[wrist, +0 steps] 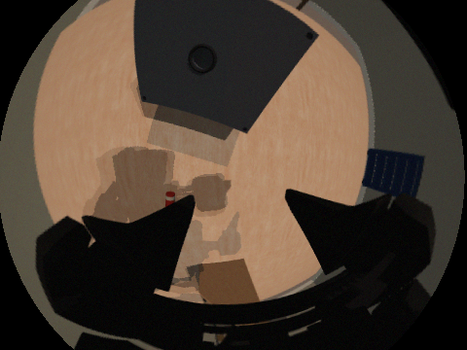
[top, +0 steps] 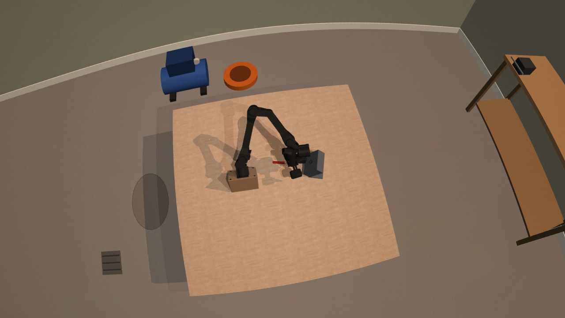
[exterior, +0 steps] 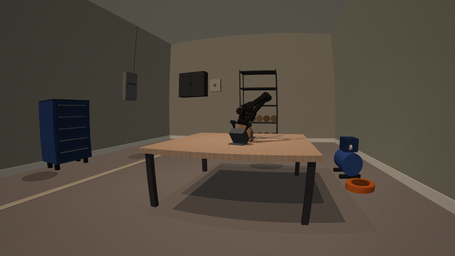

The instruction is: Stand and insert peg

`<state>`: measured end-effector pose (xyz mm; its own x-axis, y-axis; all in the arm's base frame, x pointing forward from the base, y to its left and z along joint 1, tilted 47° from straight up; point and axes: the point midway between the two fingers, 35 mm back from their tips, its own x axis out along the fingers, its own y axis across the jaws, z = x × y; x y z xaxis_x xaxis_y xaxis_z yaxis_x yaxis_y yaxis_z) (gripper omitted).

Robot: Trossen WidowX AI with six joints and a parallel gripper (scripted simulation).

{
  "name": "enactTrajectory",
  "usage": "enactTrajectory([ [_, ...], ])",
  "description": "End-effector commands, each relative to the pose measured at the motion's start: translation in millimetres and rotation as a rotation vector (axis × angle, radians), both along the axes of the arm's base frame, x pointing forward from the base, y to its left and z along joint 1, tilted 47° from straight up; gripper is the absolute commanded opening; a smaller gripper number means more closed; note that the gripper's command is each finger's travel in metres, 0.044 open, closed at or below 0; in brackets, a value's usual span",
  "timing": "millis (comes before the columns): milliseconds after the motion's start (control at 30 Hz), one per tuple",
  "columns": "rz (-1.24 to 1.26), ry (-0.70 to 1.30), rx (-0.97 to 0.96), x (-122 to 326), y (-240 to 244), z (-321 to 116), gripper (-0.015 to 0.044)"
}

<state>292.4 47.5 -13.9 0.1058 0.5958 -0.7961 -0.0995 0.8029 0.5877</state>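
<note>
The red peg (top: 278,162) (exterior: 251,140) lies on the table between the robot base and the sloped panel. In the wrist view its end with the white band (wrist: 169,198) shows, on the side toward the panel; the rest is hidden behind the left finger. The dark sloped panel (top: 316,168) (exterior: 239,137) (wrist: 243,63) stands beyond the peg, and its round hole (top: 310,161) (wrist: 201,58) is empty. My gripper (wrist: 240,196) is open and empty, fingers wide apart. It hangs above the table, near the panel and the peg's banded end, touching neither.
The brown base block (top: 244,184) (wrist: 226,282) carries the arm on the wooden table (top: 292,237) (exterior: 197,148). Arm shadows fall around the peg. A blue compressor (top: 184,76) and an orange ring (top: 240,87) are on the floor, off the table.
</note>
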Motion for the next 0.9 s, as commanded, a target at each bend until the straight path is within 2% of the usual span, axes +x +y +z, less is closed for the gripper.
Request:
enactTrajectory([
  [0,-0.068,0.098,0.087,-10.2,22.8,28.5,0.044],
  [267,-0.156,0.27,0.196,-31.3,53.4,67.3,0.044],
  [867,-0.153,0.27,0.191,-29.5,66.3,53.8,0.044],
])
